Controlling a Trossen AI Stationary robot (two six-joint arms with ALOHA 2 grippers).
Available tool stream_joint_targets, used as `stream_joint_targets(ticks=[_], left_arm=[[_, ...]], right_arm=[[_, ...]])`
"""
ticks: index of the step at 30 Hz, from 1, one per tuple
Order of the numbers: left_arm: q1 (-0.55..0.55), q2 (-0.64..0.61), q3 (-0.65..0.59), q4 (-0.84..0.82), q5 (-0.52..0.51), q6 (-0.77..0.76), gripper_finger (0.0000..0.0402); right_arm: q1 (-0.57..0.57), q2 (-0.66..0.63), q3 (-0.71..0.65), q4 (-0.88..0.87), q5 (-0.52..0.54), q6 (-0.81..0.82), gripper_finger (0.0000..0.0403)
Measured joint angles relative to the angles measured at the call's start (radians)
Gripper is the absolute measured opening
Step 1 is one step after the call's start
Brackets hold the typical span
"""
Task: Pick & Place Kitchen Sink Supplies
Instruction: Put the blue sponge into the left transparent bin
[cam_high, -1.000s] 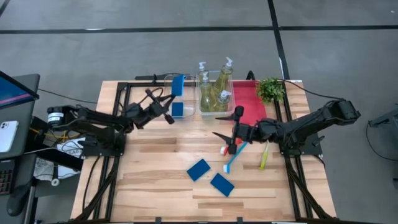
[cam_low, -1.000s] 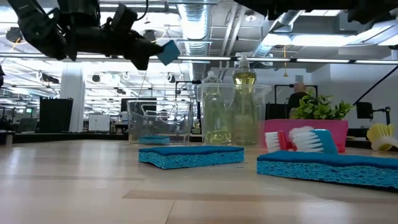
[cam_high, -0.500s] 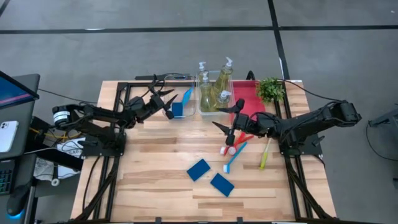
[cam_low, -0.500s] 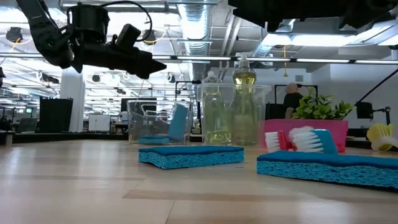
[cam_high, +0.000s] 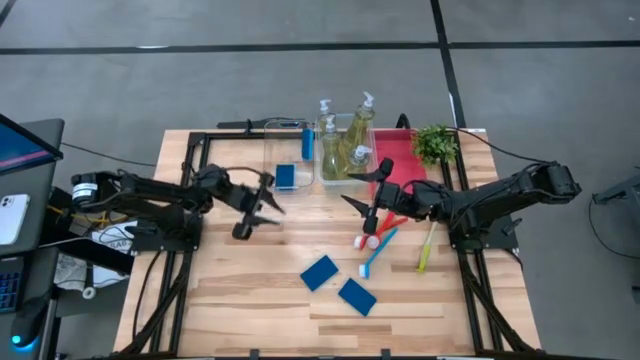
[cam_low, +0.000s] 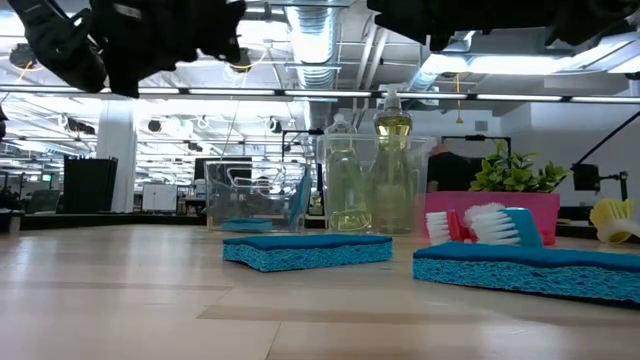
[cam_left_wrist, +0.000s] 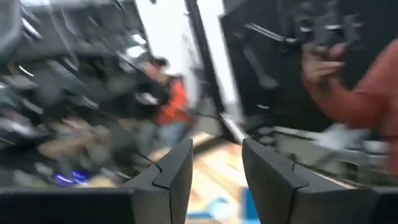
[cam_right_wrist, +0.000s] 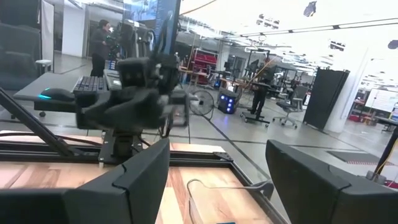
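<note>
High view: four blue sponges are countable. Two are in the left clear bin (cam_high: 272, 128), one lying flat (cam_high: 285, 176) and one standing on edge against the bin wall (cam_high: 307, 140). The other two lie loose on the table (cam_high: 250, 290), the nearer-left one (cam_high: 319, 272) just beside the nearer-right one (cam_high: 356, 296).

Four pump bottles show from above, standing together in the second clear bin (cam_high: 345, 180): one (cam_high: 325, 108) at the back left, one (cam_high: 366, 105) at the back right, two (cam_high: 358, 160) in front.

Four brushes lie on the wood in front of the red tray (cam_high: 405, 150): two red ones (cam_high: 383, 227), a blue one (cam_high: 378, 252) beside them, and a yellow-green one (cam_high: 425, 252) further right. A single small plant (cam_high: 435, 143) sits at the tray's far corner.

The left gripper (cam_high: 262, 205) hangs over bare wood in front of the sponge bin, fingers apart and holding nothing. The right gripper (cam_high: 365, 192) hovers above the red brushes, its fingers spread wide and empty.
</note>
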Motion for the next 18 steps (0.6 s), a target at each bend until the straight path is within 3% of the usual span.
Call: stream_joint_targets(ticks=[4, 10, 18], left_arm=[[-0.037, 0.041, -0.033, -0.150, 0.015, 0.077, 0.0134], [-0.046, 0.160, -0.059, -0.142, -0.004, 0.150, 0.0127], [-0.196, 0.307, -0.029, -0.036, -0.230, 0.147, 0.0133]], right_arm=[[0.002, 0.000, 0.000, 0.000, 0.000, 0.000, 0.0260], [0.002, 0.000, 0.000, 0.000, -0.001, 0.054, 0.0260], [0.003, 0.000, 0.000, 0.000, -0.001, 0.205, 0.0260]])
